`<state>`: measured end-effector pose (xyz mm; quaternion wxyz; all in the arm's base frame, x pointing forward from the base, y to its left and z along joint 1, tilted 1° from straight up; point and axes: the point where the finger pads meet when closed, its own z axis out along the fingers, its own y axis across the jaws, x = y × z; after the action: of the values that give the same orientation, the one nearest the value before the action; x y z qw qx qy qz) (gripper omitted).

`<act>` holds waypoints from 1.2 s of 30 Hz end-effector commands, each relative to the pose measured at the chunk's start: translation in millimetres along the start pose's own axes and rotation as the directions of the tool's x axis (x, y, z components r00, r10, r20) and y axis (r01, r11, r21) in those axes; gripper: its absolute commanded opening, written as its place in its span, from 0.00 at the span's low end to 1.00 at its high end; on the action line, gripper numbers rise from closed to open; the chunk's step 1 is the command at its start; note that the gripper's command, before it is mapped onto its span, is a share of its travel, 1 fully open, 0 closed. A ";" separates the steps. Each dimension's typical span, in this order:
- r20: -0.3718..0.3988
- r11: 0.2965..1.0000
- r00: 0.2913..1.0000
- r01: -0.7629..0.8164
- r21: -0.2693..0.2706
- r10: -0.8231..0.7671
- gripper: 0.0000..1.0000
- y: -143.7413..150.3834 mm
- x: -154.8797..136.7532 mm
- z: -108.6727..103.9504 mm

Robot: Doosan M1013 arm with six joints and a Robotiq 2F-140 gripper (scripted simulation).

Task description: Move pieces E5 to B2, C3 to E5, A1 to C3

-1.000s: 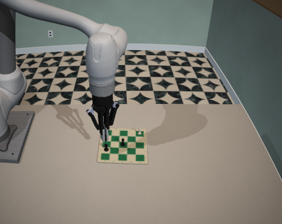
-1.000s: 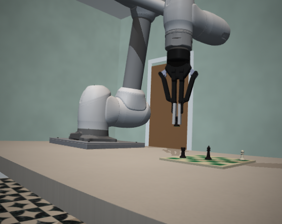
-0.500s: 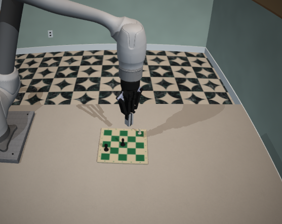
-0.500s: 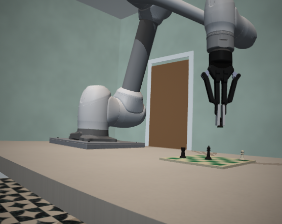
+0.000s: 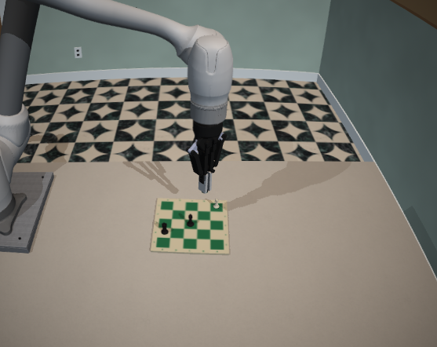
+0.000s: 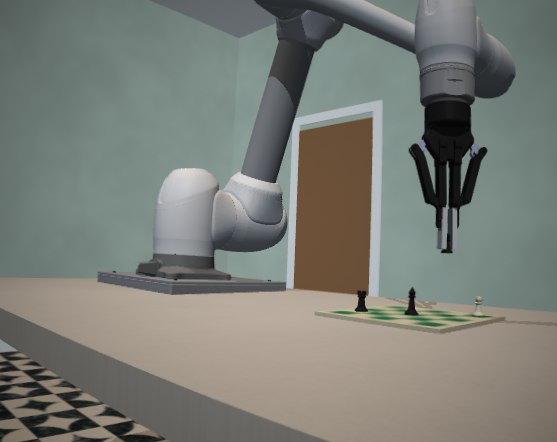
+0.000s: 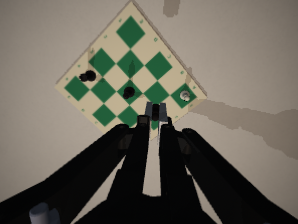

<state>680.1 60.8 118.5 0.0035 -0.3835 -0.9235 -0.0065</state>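
My gripper (image 5: 205, 190) (image 6: 447, 241) (image 7: 155, 111) is shut on a dark piece (image 6: 447, 250) (image 7: 156, 113), whose base shows below the fingertips; its type is hidden. It hangs high above the board (image 5: 190, 251) (image 6: 379, 322) (image 7: 116, 103). A black bishop-like piece (image 5: 190, 221) (image 6: 411, 304) (image 7: 129, 92) stands upright on the centre square, C3. A white pawn (image 5: 216, 204) (image 6: 478, 306) (image 7: 185, 95) stands on a green corner square, at the back right in the top view. The edge letters are too small to read.
A black rook (image 5: 164, 228) (image 6: 361, 301) (image 7: 90, 76) stands upright on a light square in the left column in the top view, one row from the front. The arm's grey base plate (image 5: 36, 220) (image 6: 224, 287) is left of the board.
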 end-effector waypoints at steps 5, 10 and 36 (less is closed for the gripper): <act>0.000 1.000 1.000 0.000 0.000 0.000 0.00 0.1 0.0 13.2; 0.000 1.000 1.000 0.000 0.000 0.000 0.00 0.2 -0.1 34.7; 0.000 1.000 1.000 0.000 0.000 0.000 0.00 0.5 -0.2 94.7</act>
<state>680.5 62.3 23.9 0.0036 -0.3834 -0.9235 -0.0065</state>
